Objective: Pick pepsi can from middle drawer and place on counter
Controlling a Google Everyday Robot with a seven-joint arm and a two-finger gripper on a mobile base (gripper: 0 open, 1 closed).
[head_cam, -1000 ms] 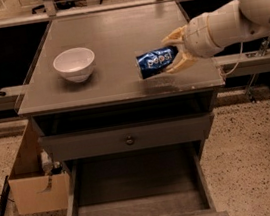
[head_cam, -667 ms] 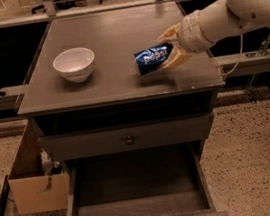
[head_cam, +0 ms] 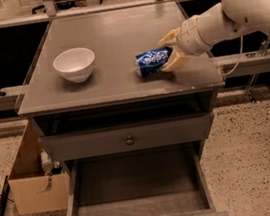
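- Blue pepsi can (head_cam: 149, 61) is shown lying on its side over the right half of the counter (head_cam: 113, 32), right of the white bowl (head_cam: 74, 63) and well apart from it. Whether it is resting on the surface or held just above it cannot be told.
- Gripper (head_cam: 163, 54), reaching in from the right, is shown loosening its hold on the can's right end, with 1 of the 2 fingers (head_cam: 174, 61) set on each side of it.
- Change over the last 1 s: the can has been carried slightly leftward, away from the counter's right edge. Almost no further shift is seen since 0.7 s ago, so the carry is judged to be ending.
- Middle drawer (head_cam: 140, 208) is seen pulled open below with no can in it, so the pick is taken as done.
- Task stage is judged as late placement: only the rest of the release and withdrawal are left.
- A roll is to be expected from a can laid on its side once it is let go.
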